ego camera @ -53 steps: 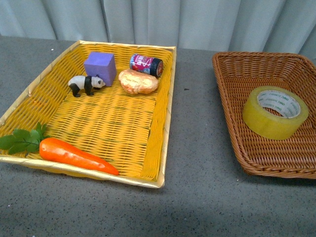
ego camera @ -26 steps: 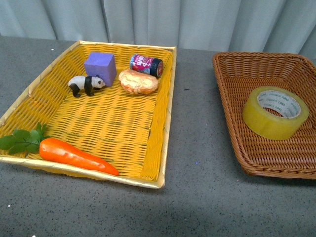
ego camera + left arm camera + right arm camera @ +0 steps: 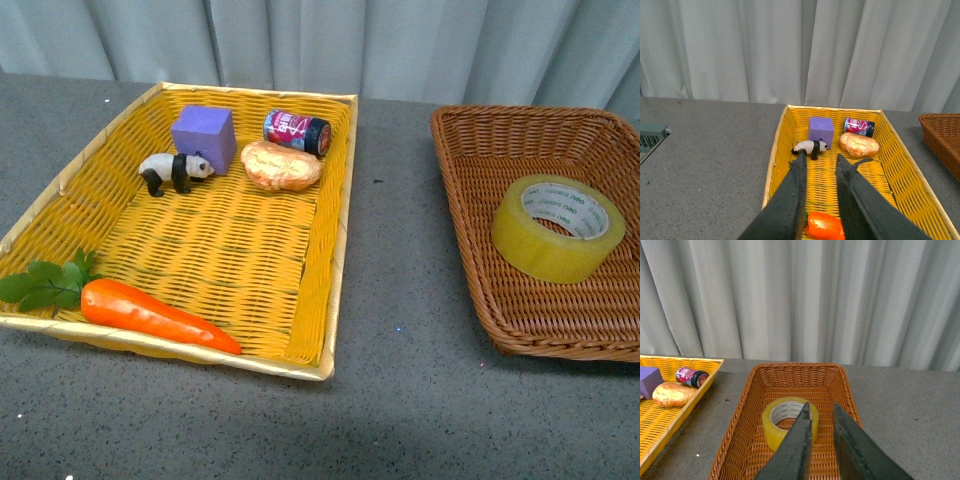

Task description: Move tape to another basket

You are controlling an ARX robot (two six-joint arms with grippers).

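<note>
- Right gripper [image 3: 819,412]: fingers slightly parted, empty, poised above the tape [image 3: 788,421].
- Tape lies flat inside the brown basket [image 3: 470,235] — untouched.
- Advice: straddle one wall of the roll, close firmly, lift clear.
- Left gripper [image 3: 818,162]: slightly parted, empty, idle.

Brown basket [image 3: 470,250] cut off at front view's right edge; can [image 3: 296,132] label unreadable.

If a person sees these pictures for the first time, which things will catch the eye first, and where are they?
The bright yellow basket on the left catches the eye first, with the orange carrot lying along its near edge and a purple cube, a panda figure, a bread roll and a small can grouped at its far end. To the right, the tape lies alone in the brown basket.
</note>
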